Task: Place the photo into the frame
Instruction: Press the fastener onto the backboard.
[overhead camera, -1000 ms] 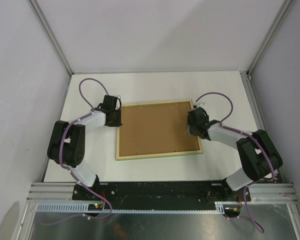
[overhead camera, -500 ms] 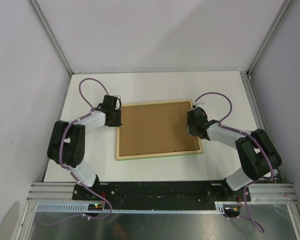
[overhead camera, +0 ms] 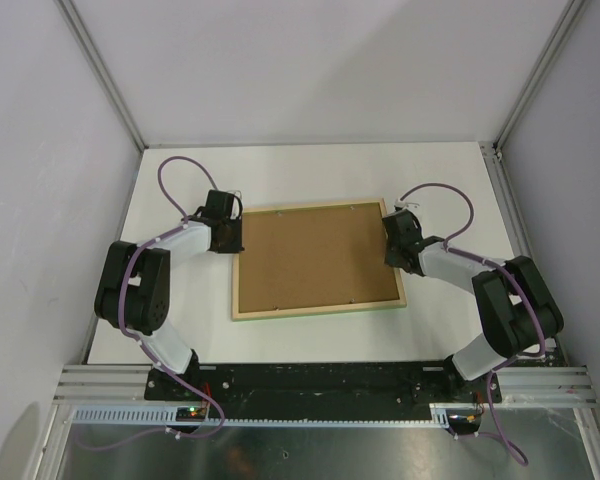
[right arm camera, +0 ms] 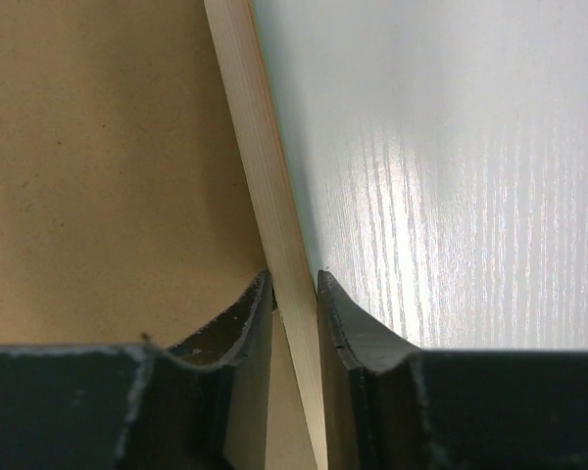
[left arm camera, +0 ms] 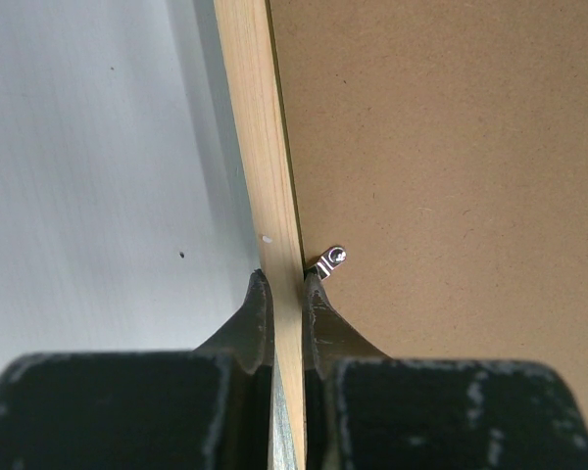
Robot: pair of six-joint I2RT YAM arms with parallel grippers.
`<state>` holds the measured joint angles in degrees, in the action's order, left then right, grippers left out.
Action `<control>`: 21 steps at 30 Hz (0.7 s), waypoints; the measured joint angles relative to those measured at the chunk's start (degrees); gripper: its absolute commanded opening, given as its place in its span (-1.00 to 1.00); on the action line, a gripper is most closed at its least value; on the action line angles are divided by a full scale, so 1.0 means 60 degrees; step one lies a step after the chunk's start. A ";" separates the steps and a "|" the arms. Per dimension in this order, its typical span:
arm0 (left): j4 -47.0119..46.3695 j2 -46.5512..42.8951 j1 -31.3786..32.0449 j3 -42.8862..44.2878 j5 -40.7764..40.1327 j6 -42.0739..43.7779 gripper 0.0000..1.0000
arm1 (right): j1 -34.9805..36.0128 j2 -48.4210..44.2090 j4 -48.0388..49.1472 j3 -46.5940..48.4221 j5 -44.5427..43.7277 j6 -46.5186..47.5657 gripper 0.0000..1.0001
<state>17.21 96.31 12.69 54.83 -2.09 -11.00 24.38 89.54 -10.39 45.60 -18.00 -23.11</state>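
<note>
The frame (overhead camera: 315,306) lies back up on the white table, pale wood rails showing and a thin green edge along its near side. The plain brown backing board (overhead camera: 315,255) fills it. The photo does not show in any view. My left gripper (overhead camera: 232,240) is shut on the frame's left rail (left arm camera: 260,147), its tips (left arm camera: 286,279) pinching the wood beside a small metal clip (left arm camera: 331,260). My right gripper (overhead camera: 398,245) straddles the right rail (right arm camera: 250,127), which runs slantwise between its tips (right arm camera: 294,279); the jaws are still partly open.
The white table (overhead camera: 450,190) surrounds the frame, walled by grey panels at the back and both sides. Purple cables loop above each wrist. The arm bases and a black rail (overhead camera: 320,380) line the near edge.
My right gripper has shifted slightly to the right and back, out towards the frame's right rail. The frame, the board and my left gripper have not visibly moved.
</note>
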 measured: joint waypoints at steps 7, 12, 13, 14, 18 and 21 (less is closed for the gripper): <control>0.0000 0.0000 -0.0004 0.0000 0.0018 0.0000 -1.00 | -0.0007 -0.0011 -0.0022 0.0011 0.0080 -0.0135 -0.05; 0.0000 0.0000 -0.0015 0.0000 0.0033 0.0000 -1.00 | -0.0051 -0.0033 -0.0076 0.0011 0.0233 -0.0375 0.07; 0.0000 0.0000 -0.0015 0.0000 0.0033 0.0000 -1.00 | -0.0062 -0.0036 -0.0080 0.0011 0.0299 -0.0404 0.07; 0.0000 0.0000 -0.0015 0.0000 0.0033 0.0000 -1.00 | -0.0069 -0.0036 -0.0087 0.0011 0.0342 -0.0433 0.06; 0.0000 0.0000 -0.0015 0.0000 0.0036 0.0000 -1.00 | -0.0066 -0.0036 -0.0131 0.0011 0.0412 -0.0546 0.01; 0.0000 0.0000 -0.0018 0.0000 0.0040 0.0000 -1.00 | -0.0040 -0.0040 -0.0160 0.0015 0.0408 -0.0619 -0.06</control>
<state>17.21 96.31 12.58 54.83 -1.85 -11.00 24.14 89.30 -11.35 45.69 -15.55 -26.83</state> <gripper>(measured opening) 0.072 0.506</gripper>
